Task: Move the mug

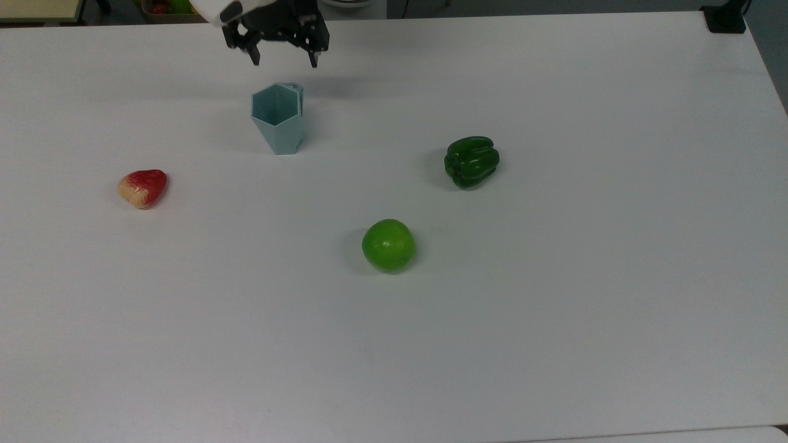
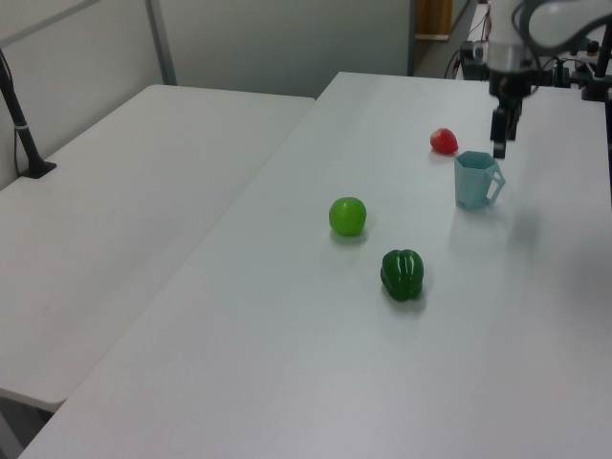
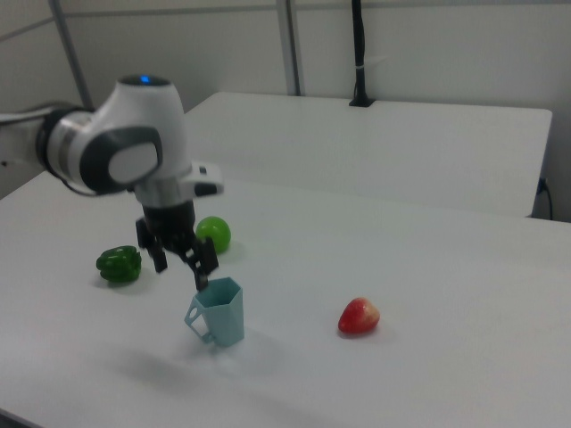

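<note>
The gripper [image 1: 282,56] hangs in the air above the mug [image 1: 278,120], with its two fingers spread wide apart and nothing held between them. It does not touch the mug. The mug stands upright on the white table [image 1: 554,307], near the far edge in the top view, with its small handle on the side facing the gripper.

It looks like the mug is set down and let go, so the moving step may be done. If it is done, the arm only needs to lift up and away without bumping the rim. If the mug must go somewhere else, the gripper has to come straight down, fit its fingers around the handle or the rim, and close.

There is lots of open room. The red and yellow fruit [image 1: 143,187] is well apart on the top view's left. The green pepper [image 1: 471,161] is well apart on the top view's right. The green apple [image 1: 388,245] sits nearer the camera in the top view. The mug is not close to tipping off any edge.
</note>
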